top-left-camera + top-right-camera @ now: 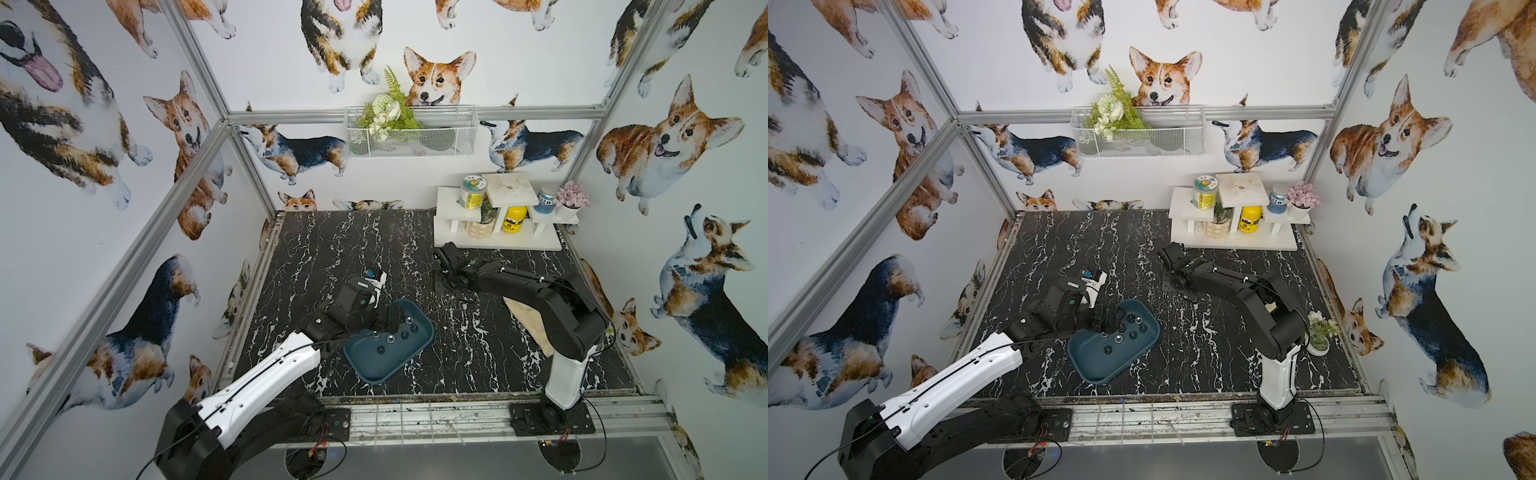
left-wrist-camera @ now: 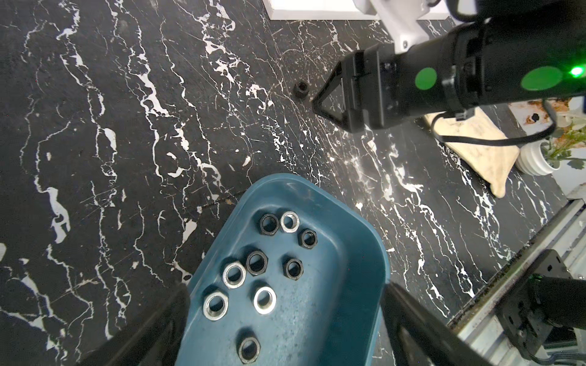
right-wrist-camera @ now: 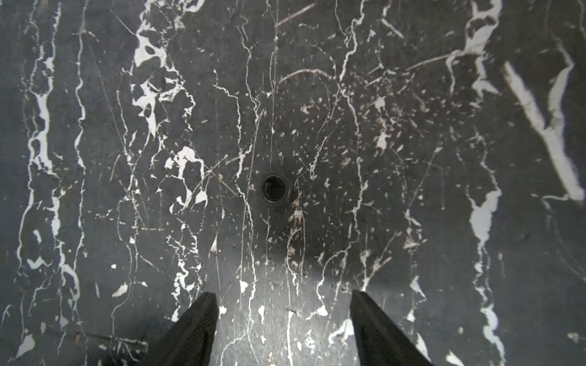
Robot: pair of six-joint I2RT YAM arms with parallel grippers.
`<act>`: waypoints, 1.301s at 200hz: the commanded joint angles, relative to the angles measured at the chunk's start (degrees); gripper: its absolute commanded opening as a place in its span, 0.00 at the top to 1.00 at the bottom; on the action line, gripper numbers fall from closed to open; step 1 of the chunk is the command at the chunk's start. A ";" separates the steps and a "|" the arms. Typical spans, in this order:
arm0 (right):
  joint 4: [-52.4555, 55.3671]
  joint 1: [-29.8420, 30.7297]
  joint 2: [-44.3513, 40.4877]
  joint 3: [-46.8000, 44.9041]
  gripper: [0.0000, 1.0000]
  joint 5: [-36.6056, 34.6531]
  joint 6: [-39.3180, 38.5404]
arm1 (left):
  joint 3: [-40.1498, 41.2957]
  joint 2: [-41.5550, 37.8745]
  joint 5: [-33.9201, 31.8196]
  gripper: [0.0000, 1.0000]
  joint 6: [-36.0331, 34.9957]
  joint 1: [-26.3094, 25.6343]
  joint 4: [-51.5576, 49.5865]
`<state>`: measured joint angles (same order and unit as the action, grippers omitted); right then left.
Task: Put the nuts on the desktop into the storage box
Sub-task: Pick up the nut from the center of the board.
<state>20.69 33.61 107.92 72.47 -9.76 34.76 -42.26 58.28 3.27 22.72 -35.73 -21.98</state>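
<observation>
1. In both top views the teal storage box [image 1: 388, 343] lies slightly left of centre in the lower half of the frame, on the black marble desktop [image 1: 353, 249]. Black and silver nuts [image 1: 390, 338] lie inside it.
2. The left gripper [image 1: 384, 320] hangs over the box's left end in these views. How far it gapes is hard to judge here.
3. The right gripper [image 1: 1169, 255] sits right of centre, low over the desktop, in front of the white stepped shelf [image 1: 1233, 241].
4. In the left wrist view the box [image 2: 348, 260] fills the lower centre, holding nine nuts: four silver, five black. The two left fingers [image 2: 158, 320] frame it, spread wide and empty.
5. In the same view one black nut [image 2: 301, 90] stands on the desktop in the upper centre, just beside the right gripper's tip [image 2: 326, 101].
6. In the right wrist view the lone black nut [image 3: 274, 188] lies at centre frame. The fingers [image 3: 377, 329] stand apart at the bottom edge, holding nothing.
</observation>
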 commanded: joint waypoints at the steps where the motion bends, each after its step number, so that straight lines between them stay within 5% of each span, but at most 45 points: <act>1: 4.28 -0.02 2.92 3.62 0.31 -4.36 5.17 | 0.07 -0.60 0.39 0.00 -0.31 0.38 1.02; 151: 8.57 0.82 16.50 16.82 0.68 -11.12 6.37 | 4.55 -2.75 1.43 0.00 -1.80 1.71 1.93; 220: 9.72 0.84 18.68 18.66 0.59 -13.74 4.38 | 4.58 -2.65 2.15 0.00 -1.54 1.98 2.06; 260: 9.37 0.72 19.02 19.38 0.65 -12.90 3.68 | 4.88 -2.98 2.25 0.00 -1.37 2.06 2.16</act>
<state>26.79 34.46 126.10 91.77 -24.01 39.75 -37.41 55.55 4.95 21.43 -33.80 -20.47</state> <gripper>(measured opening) 0.374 0.998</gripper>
